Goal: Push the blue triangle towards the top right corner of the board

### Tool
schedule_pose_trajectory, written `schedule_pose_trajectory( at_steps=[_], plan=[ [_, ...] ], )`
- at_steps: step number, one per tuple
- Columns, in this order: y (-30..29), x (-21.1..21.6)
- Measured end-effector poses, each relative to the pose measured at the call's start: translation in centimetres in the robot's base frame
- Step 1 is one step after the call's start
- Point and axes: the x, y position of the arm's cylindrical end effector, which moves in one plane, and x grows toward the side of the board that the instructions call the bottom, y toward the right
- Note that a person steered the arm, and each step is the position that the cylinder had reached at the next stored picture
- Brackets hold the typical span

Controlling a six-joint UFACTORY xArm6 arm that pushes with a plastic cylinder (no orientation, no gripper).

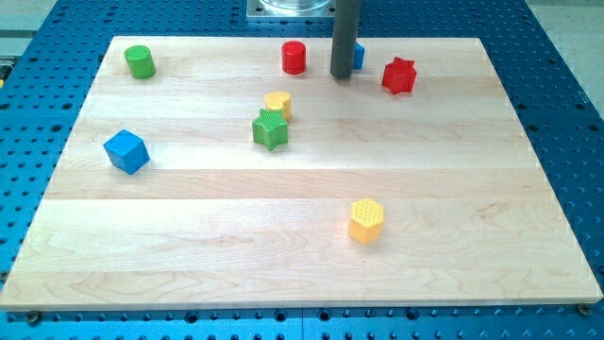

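**Blue triangle tucked behind the rod, close to the top edge**

Blue shows only as a sliver: the blue triangle (359, 56) sits near the view's top, right of centre, mostly hidden behind our rod. My tip (342, 75) rests on the wooden board (283, 255) at the triangle's left side, touching it or just beside it; we cannot tell which. The rod has no jaws and holds nothing; it can only shove.

We judge the triangle to be a small, light, rigid block that will slide easily on the smooth wood and will not deform. There is no taking hold of it; contact belongs on its left face, low down, pushing toward the view's right. A triangle tends to spin off a rod if struck away from the middle of a face, so we would aim for the middle of that face.

The red star (399, 76) lies just to the right of the triangle, in or near the path, and may get carried along. The red cylinder (294, 57) stands to the tip's left, apart from it.
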Motion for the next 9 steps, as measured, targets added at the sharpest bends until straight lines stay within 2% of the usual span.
schedule_pose_trajectory(
  at_steps=[1,2,3,5,8,9],
  plan=[
    [-1.6,-1.6],
    [-0.8,-2.5],
    [5.4,-2.8],
    [6.8,-3.6],
    [10.3,-3.0],
    [10.5,-0.8]
  ],
)
